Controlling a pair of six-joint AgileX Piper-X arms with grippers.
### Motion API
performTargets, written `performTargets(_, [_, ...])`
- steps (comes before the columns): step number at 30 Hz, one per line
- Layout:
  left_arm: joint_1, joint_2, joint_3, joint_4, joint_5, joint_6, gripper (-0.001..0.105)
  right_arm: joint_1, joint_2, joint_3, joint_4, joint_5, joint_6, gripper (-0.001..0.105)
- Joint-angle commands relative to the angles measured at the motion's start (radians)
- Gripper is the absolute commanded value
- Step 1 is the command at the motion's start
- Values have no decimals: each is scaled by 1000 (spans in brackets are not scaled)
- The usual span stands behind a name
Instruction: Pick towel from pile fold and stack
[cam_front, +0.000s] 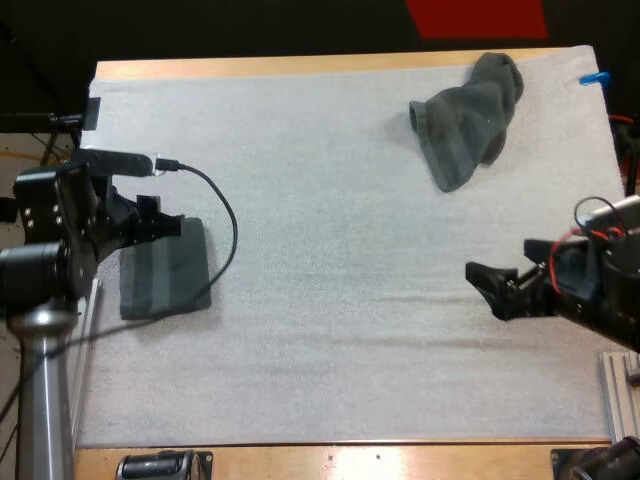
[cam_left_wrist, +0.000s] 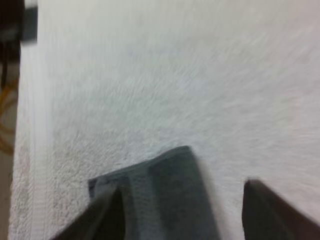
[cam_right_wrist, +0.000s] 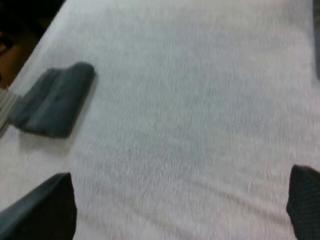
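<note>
L hand (cam_front: 166, 222) spread at folded towel (cam_front: 170, 275) edge; crumpled towel (cam_front: 465, 120) far R.

I read the crumpled towel (cam_front: 468, 118) and folded towel (cam_front: 165, 270) as dark grey-green, the mat (cam_front: 350, 300) white, the desk (cam_front: 300, 66) light wood, my left tool (cam_front: 172, 226) and right tool (cam_front: 484, 289) black.

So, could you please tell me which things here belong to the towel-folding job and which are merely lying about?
Part of the job:
crumpled towel, far right on the mat
folded towel, at the open left gripper
right gripper, open over bare mat

Merely there:
white mat
wooden table
</note>
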Motion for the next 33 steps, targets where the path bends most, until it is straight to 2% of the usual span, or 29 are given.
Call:
performTargets(1, [-14,-21,-4,-5,17,-15,50,-4,18,-8,-35,-5,-21,82])
performTargets(8, [-162,-136,-4,-5,20,-11,50,-31,161,-8,-91,-3,-89,82])
performTargets(12, [-217,-159,-4,19,20,62,50,-134,200,-8,-97,-3,-106,82])
performTargets(14, [-224,-166,-4,27,16,97,50,-197,200,-8,-93,-5,-115,82])
performTargets(19, [-209,-166,-4,27,-17,121,50,-347,145,-8,-60,-8,-162,82])
performTargets(26, [-207,-190,1,27,-22,122,50,-522,7,-8,89,-8,-263,82])
performTargets(29, [-207,-234,20,27,-54,122,50,-542,-57,-8,118,-1,-264,82])
performTargets(33, [-207,-331,57,27,-55,110,50,-536,-156,-8,138,3,-264,82])
